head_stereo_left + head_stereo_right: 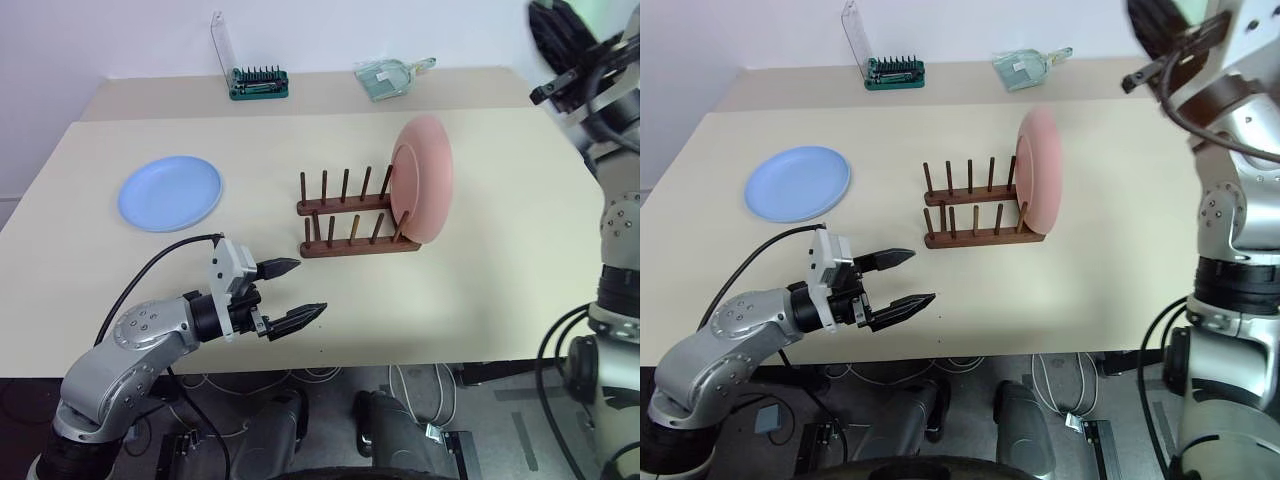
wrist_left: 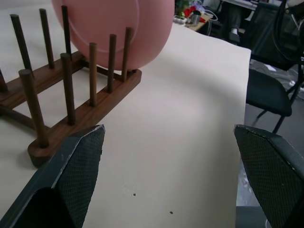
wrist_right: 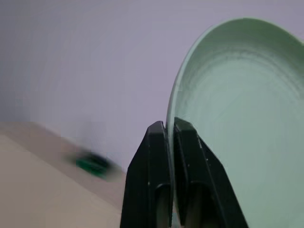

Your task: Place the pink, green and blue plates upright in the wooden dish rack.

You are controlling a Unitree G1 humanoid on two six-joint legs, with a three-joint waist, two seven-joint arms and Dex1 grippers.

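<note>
Pastel pink fills the last slot of the wooden dish rack (image 1: 352,215): the pink plate (image 1: 424,178) stands upright on its edge at the rack's right end, wedged between pegs so it cannot roll or fall flat. The four slots to its left are free. The rack sits near the middle of a cream table (image 1: 480,290).

The light blue plate (image 1: 170,192) lies flat on the table, well apart from the rack on its left side, not yet picked up.

The green plate (image 3: 237,123) is high in the air at the right, clamped by its rim between the closed black fingers of the right gripper (image 3: 169,137). Gripping the thin edge holds the plate on its side, which is likely how it needs to be turned to slide down between the pegs.

The left gripper (image 1: 290,293) hovers low over the near edge of the table, in front of the rack, jaws spread wide and holding nothing. It probably waits there for the blue plate.

A green tool case (image 1: 258,82) with a raised clear lid and a small green dustpan lie at the far edge of the table.
</note>
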